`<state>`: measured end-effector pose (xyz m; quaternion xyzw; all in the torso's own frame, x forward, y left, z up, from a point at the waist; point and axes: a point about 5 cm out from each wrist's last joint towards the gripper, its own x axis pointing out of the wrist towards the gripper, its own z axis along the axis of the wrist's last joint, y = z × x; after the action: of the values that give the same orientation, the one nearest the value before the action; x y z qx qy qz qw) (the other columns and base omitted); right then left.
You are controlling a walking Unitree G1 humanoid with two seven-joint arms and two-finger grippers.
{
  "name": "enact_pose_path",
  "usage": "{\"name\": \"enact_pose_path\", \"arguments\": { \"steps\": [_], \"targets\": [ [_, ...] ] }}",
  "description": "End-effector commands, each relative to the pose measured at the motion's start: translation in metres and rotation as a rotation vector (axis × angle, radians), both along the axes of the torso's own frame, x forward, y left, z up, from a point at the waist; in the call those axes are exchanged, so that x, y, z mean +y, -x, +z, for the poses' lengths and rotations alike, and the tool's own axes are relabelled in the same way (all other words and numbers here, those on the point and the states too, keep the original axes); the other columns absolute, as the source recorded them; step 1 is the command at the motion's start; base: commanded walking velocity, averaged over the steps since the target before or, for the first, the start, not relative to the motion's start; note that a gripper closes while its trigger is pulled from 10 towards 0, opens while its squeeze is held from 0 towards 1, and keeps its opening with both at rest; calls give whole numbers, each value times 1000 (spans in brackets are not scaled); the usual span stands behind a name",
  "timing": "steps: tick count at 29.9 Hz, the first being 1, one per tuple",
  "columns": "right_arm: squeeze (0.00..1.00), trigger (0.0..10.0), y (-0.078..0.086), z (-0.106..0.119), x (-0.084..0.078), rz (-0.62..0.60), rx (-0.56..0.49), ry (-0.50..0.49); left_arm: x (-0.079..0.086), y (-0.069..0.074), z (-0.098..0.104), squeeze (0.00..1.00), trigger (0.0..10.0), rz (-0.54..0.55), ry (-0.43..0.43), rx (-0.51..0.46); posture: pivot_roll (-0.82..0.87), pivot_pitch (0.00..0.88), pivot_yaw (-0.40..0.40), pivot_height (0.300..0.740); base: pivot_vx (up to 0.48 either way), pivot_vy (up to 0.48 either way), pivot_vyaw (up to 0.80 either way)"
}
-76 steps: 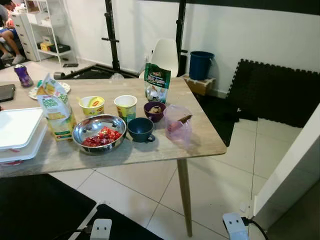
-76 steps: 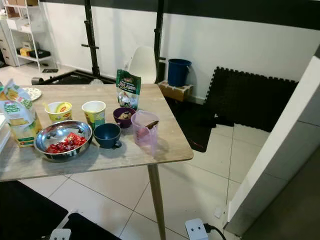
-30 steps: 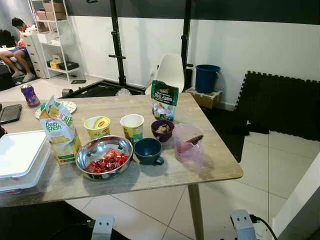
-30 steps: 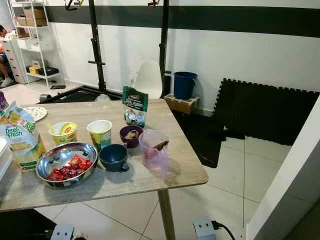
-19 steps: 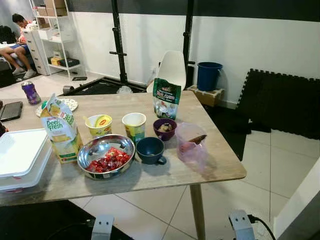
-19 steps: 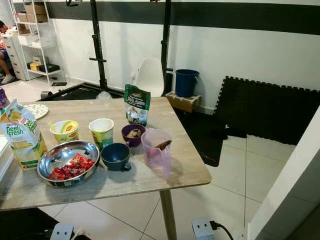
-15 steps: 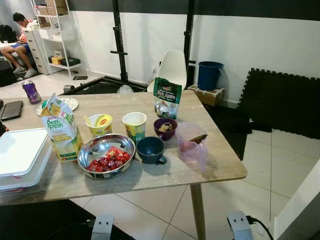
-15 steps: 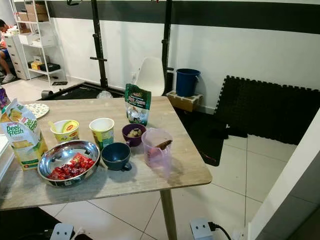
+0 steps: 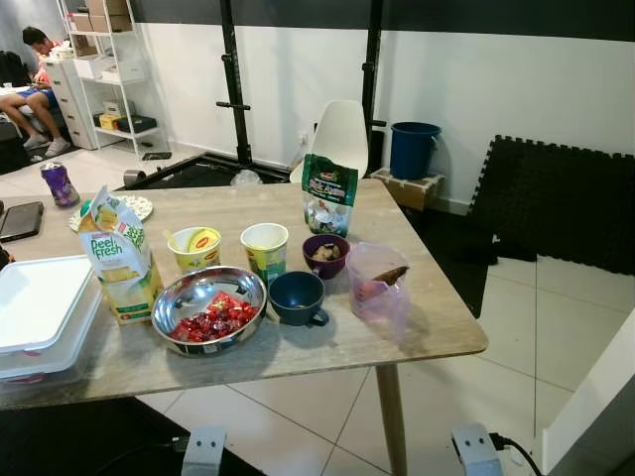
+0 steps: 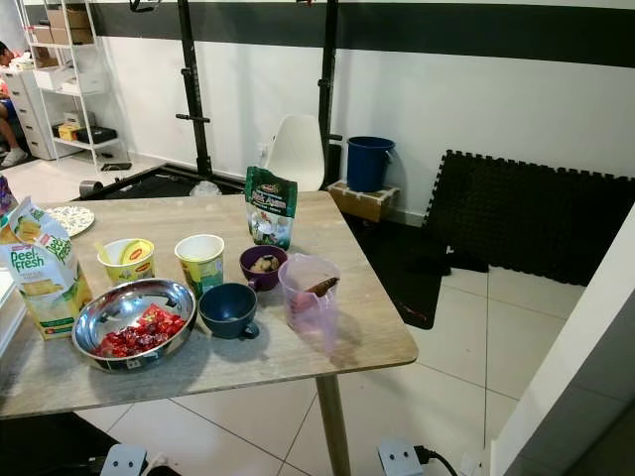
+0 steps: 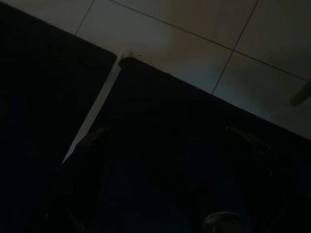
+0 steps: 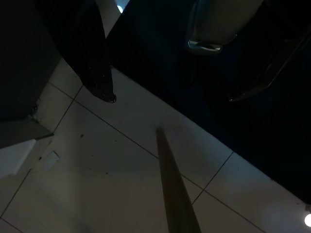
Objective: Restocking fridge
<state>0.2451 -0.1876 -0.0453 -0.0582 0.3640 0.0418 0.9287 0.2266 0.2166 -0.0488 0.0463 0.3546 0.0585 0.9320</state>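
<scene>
Nothing on the worktop (image 9: 417, 327) has been shifted since half a second ago; only the camera has drifted slightly. Beside the steel bowl (image 9: 209, 308), the blue mug (image 9: 298, 297) is judged stiff, best taken by its rim. Left tool (image 11: 165, 179) and right tool (image 12: 180, 92) are released, hanging idle.

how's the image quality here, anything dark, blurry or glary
Eye views: evenly lit and sharp; the round steel bowl of red pieces shows bright reflections, and the clear pink plastic jug casts a soft shadow on the wooden table. Left wrist view: nearly black, fingers barely discernible. Right wrist view: dim, its fingers silhouetted against tile.
</scene>
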Motion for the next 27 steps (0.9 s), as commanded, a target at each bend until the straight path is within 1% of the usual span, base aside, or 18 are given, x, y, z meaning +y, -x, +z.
{"name": "enact_pose_path", "arguments": {
  "steps": [1,3,4,7,16,17,20,21,27],
  "targets": [
    [0,10000,6,-5,1,-4,26,-6,3,7,-4,0,10000,-3,-5,31,-19,57,-14,740,0,0,0],
    [0,10000,6,-5,1,-4,25,-6,2,6,-4,0,10000,21,21,25,-20,58,-15,740,0,0,0],
    [0,10000,6,-5,1,-4,25,-6,2,6,-4,0,10000,21,21,25,-20,58,-15,740,0,0,0],
    [0,10000,8,-6,0,-4,31,-5,-1,4,-4,0,10000,-11,10,38,-19,58,-17,740,0,0,0],
    [0,10000,9,-7,0,-4,36,-5,0,3,-3,0,10000,-16,-7,45,-17,59,-17,740,0,-480,0],
    [0,10000,9,-7,0,-4,35,-5,4,4,-3,0,10000,21,-12,36,-17,59,-17,740,0,0,0],
    [0,10000,9,-7,0,-4,35,-5,5,3,-2,0,10000,22,-22,35,-16,63,-19,740,0,0,0],
    [0,10000,9,-6,0,-2,35,-4,6,3,-2,0,10000,11,-38,34,-16,63,-19,740,0,0,0],
    [0,10000,9,-7,0,0,36,-4,6,3,-2,0,10000,13,-37,26,-14,64,-21,740,0,0,0]
  ]
}}
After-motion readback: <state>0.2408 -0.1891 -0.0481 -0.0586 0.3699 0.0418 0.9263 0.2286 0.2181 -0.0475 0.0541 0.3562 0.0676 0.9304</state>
